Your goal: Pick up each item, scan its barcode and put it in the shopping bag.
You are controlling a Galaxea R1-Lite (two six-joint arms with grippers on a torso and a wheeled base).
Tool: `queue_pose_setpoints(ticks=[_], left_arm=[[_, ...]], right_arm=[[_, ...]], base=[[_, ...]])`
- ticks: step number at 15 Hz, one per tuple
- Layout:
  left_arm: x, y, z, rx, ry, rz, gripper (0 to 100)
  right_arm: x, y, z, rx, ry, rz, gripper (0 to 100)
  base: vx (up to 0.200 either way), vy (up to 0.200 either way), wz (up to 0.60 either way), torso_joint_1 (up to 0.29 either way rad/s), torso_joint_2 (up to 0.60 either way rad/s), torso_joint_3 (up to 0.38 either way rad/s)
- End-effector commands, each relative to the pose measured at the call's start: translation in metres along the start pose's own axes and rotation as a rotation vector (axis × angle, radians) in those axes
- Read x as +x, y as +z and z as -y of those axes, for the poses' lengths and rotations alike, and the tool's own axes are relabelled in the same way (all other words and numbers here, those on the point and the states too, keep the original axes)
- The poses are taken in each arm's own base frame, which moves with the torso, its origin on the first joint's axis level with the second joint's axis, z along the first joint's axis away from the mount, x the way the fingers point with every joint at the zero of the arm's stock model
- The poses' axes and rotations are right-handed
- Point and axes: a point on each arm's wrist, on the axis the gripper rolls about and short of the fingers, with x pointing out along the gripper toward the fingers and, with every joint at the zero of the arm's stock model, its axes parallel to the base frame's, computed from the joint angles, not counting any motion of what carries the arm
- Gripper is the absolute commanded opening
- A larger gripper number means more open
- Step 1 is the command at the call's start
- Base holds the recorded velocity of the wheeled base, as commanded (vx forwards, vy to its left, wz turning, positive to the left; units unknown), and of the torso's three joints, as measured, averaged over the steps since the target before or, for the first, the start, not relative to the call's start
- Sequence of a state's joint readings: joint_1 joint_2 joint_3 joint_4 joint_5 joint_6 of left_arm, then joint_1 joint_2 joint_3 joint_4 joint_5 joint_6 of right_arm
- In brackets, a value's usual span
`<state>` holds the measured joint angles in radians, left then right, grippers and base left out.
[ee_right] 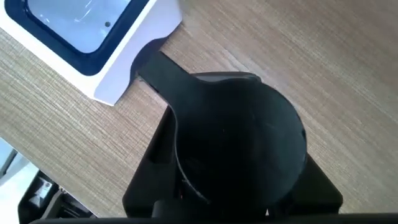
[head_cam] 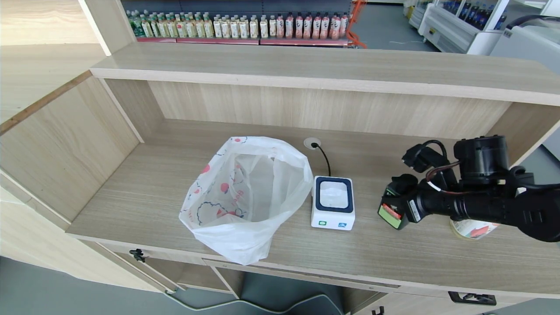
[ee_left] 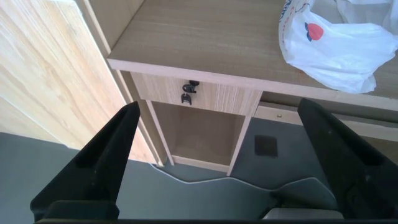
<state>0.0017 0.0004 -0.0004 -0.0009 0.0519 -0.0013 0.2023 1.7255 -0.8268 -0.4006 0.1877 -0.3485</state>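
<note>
Spanning the scene, the pale wooden counter (head_cam: 131,197) has a raised ledge along its back edge. An open white shopping bag (head_cam: 245,192) with red and blue print stands near the front edge, left of the middle, its base bulging just past that edge. Just beside the bag, toward the right end, sits a white barcode scanner (head_cam: 333,202) with a dark blue frame around its window. A black cable (head_cam: 326,159) runs from it to a round grommet (head_cam: 312,142) near the back edge. The right tool (head_cam: 392,213) hangs over the counter just right of the scanner, clamped on a black round container (ee_right: 236,143) with a green and red face. A white tub (head_cam: 474,227) with red print stands under that arm, toward the front right corner. The left tool (ee_left: 219,124) hangs below the front left corner, fingers spread wide, holding nothing. A small key (ee_left: 189,91) sits in the drawer front there.
</note>
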Motion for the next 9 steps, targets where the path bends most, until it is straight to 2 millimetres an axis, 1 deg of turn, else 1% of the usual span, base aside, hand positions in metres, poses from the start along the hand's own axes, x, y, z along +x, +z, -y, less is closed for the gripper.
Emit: queue_pose_setpoints(ticks=[1, 2, 3, 4, 5, 6, 7, 8, 9], left_arm=[[0.000, 0.000, 0.000, 0.000, 0.000, 0.001, 100], [0.000, 0.000, 0.000, 0.000, 0.000, 0.001, 100], [0.000, 0.000, 0.000, 0.000, 0.000, 0.001, 100], [0.000, 0.000, 0.000, 0.000, 0.000, 0.001, 100], [0.000, 0.000, 0.000, 0.000, 0.000, 0.001, 100], [0.000, 0.000, 0.000, 0.000, 0.000, 0.001, 100], [0.000, 0.000, 0.000, 0.000, 0.000, 0.001, 100], [0.000, 0.000, 0.000, 0.000, 0.000, 0.001, 100], [0.000, 0.000, 0.000, 0.000, 0.000, 0.001, 100]], right_arm=[[-0.052, 0.029, 0.021, 0.060, -0.119, 0.160, 0], [-0.071, 0.037, 0.026, 0.062, -0.154, 0.218, 0], [-0.096, 0.049, 0.023, 0.040, -0.172, 0.292, 0], [-0.122, 0.060, 0.013, 0.001, -0.173, 0.377, 0], [-0.144, 0.070, 0.002, -0.088, -0.156, 0.459, 0], [-0.166, 0.076, -0.006, -0.253, -0.179, 0.542, 0], [-0.186, 0.072, -0.017, -0.444, -0.190, 0.595, 0], [-0.200, 0.061, -0.032, -0.673, -0.159, 0.650, 0], [-0.207, 0.044, -0.045, -0.953, -0.105, 0.723, 0]], base=[[0.000, 0.000, 0.00, 0.000, 0.00, 0.000], [0.000, 0.000, 0.00, 0.000, 0.00, 0.000], [0.000, 0.000, 0.00, 0.000, 0.00, 0.000], [0.000, 0.000, 0.00, 0.000, 0.00, 0.000], [0.000, 0.000, 0.00, 0.000, 0.00, 0.000], [0.000, 0.000, 0.00, 0.000, 0.00, 0.000], [0.000, 0.000, 0.00, 0.000, 0.00, 0.000], [0.000, 0.000, 0.00, 0.000, 0.00, 0.000], [0.000, 0.000, 0.00, 0.000, 0.00, 0.000]])
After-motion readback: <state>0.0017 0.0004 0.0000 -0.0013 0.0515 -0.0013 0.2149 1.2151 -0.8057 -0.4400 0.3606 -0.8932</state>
